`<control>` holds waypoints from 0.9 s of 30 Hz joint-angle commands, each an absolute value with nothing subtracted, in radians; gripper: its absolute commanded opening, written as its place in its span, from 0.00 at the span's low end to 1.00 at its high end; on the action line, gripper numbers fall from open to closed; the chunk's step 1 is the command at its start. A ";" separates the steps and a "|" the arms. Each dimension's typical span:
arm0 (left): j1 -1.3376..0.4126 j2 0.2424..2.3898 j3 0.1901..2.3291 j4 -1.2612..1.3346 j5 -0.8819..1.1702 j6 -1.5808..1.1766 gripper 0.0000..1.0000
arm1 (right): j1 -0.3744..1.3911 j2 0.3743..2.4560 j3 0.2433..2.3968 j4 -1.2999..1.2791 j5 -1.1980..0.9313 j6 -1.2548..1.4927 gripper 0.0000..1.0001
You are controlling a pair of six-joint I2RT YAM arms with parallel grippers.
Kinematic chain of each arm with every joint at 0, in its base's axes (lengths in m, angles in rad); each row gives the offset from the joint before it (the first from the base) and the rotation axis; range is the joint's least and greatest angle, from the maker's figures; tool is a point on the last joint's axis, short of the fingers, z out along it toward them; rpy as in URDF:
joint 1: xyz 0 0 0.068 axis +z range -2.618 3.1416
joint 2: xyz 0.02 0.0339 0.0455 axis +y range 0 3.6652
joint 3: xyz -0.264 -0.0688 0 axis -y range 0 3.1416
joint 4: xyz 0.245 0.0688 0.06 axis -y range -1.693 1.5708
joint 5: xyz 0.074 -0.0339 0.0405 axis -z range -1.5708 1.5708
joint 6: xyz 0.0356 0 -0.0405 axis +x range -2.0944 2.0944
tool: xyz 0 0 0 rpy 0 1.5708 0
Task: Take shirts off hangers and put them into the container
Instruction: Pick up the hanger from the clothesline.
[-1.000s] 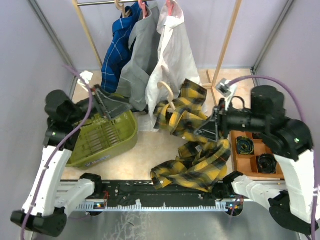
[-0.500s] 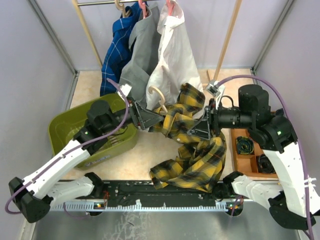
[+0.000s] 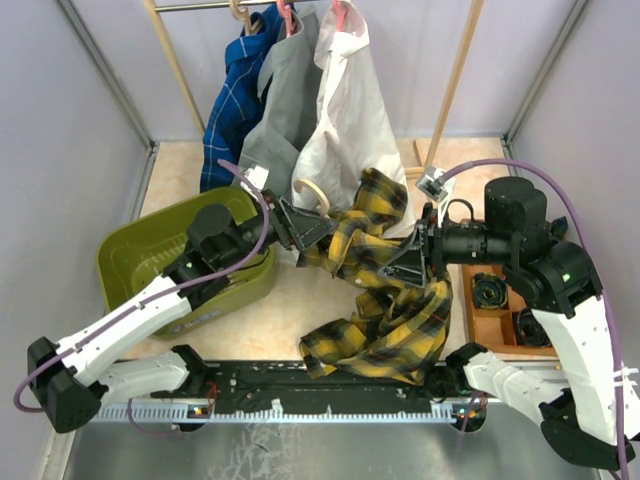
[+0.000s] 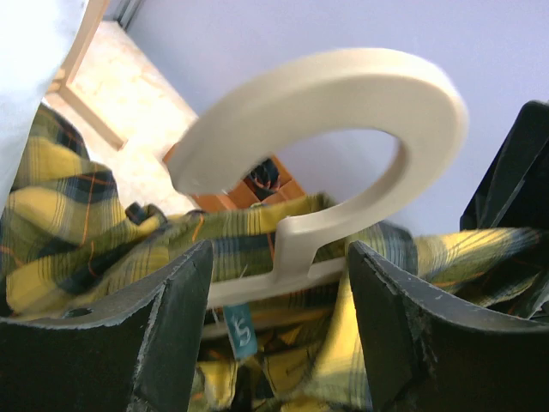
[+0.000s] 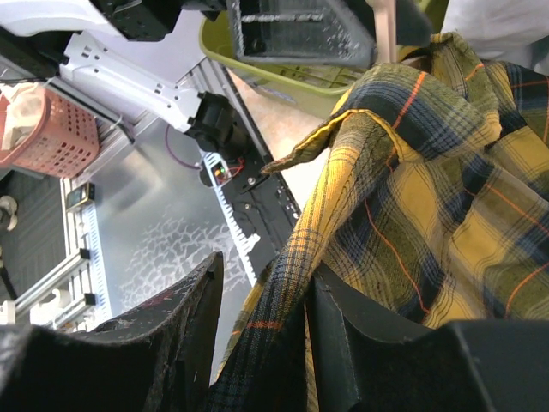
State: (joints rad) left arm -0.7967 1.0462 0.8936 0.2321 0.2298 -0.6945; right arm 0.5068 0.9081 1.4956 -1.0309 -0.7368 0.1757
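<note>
Jaws of the left gripper point(image 4: 279, 257) stand apart, one on each side of the neck of the pale hanger point(image 4: 343, 86), whose round hook rises above them in the left wrist view. I cannot tell whether either finger touches the neck. The right gripper point(image 5: 266, 275) is clamped on a fold of the plaid shirt point(image 5: 429, 197). In the overhead view that shirt drapes from the hanger at frame centre down to the lower middle, between the two grippers. The olive container point(image 3: 120, 265) sits at left centre, under the left arm. The blue shirt point(image 3: 228, 110), grey shirt point(image 3: 280, 110) and white shirt point(image 3: 345, 120) hang at the top. An orange tray point(image 3: 490, 320) lies at the right.
</note>
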 commanded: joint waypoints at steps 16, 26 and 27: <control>-0.817 1.038 1.164 0.039 0.265 -0.533 0.00 | 0.503 0.981 1.576 -1.085 -0.564 0.097 0.53; -1.015 1.260 1.588 -0.485 -0.136 -0.355 0.00 | 0.724 1.262 1.880 -1.336 -0.048 -0.026 0.96; -1.025 1.260 1.581 -0.492 -0.177 -0.358 0.00 | 0.746 1.271 1.880 -1.337 0.035 -0.029 0.99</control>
State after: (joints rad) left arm -0.9668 1.2324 1.5398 -0.3546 0.0196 -0.3779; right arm 0.6582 1.1790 1.8027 -1.2316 -0.3420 0.0452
